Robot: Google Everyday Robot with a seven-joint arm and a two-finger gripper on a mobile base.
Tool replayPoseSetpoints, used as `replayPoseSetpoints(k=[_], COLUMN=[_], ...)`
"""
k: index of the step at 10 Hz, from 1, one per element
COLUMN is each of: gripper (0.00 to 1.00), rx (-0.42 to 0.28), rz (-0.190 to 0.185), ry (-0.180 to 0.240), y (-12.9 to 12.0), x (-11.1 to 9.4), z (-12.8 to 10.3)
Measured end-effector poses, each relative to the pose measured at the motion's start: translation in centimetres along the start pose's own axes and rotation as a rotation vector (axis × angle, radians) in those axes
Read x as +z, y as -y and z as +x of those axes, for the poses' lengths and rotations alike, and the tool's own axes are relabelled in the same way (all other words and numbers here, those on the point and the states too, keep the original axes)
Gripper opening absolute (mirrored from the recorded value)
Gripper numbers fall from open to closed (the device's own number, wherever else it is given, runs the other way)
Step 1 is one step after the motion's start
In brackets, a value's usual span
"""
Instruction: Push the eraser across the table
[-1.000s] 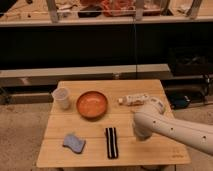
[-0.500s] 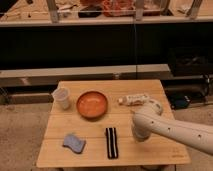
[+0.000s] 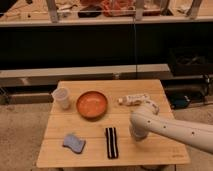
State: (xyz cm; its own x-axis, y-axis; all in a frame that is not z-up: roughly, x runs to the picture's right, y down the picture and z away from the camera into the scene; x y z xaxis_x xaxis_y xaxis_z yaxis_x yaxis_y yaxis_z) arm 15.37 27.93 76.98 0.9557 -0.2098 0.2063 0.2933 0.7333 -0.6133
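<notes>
The eraser (image 3: 111,142) is a long black block with thin white stripes. It lies lengthwise near the front edge of the light-wood slatted table (image 3: 155,149). My white arm reaches in from the right. Its gripper (image 3: 136,133) points down onto the table just right of the eraser, a short gap away from it. The fingers are hidden under the wrist.
A blue-grey wavy sponge (image 3: 74,143) lies left of the eraser. An orange bowl (image 3: 92,104) sits mid-table, with a clear plastic cup (image 3: 61,98) to its left. A white tube (image 3: 134,100) lies at the back right. Dark shelving stands behind the table.
My arm's end has shifted slightly left, closer to the eraser. The eraser and the other objects have not moved.
</notes>
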Motion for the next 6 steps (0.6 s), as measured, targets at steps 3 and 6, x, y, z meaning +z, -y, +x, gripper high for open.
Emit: replayPoseSetpoints(k=[3,6], gripper=[0.00,0.00], rx=[-0.010,-0.022], rz=[-0.007,-0.016], ry=[0.002,0.006], y=[0.6,1.2], x=[0.9,1.7], z=[-0.4,-0.9])
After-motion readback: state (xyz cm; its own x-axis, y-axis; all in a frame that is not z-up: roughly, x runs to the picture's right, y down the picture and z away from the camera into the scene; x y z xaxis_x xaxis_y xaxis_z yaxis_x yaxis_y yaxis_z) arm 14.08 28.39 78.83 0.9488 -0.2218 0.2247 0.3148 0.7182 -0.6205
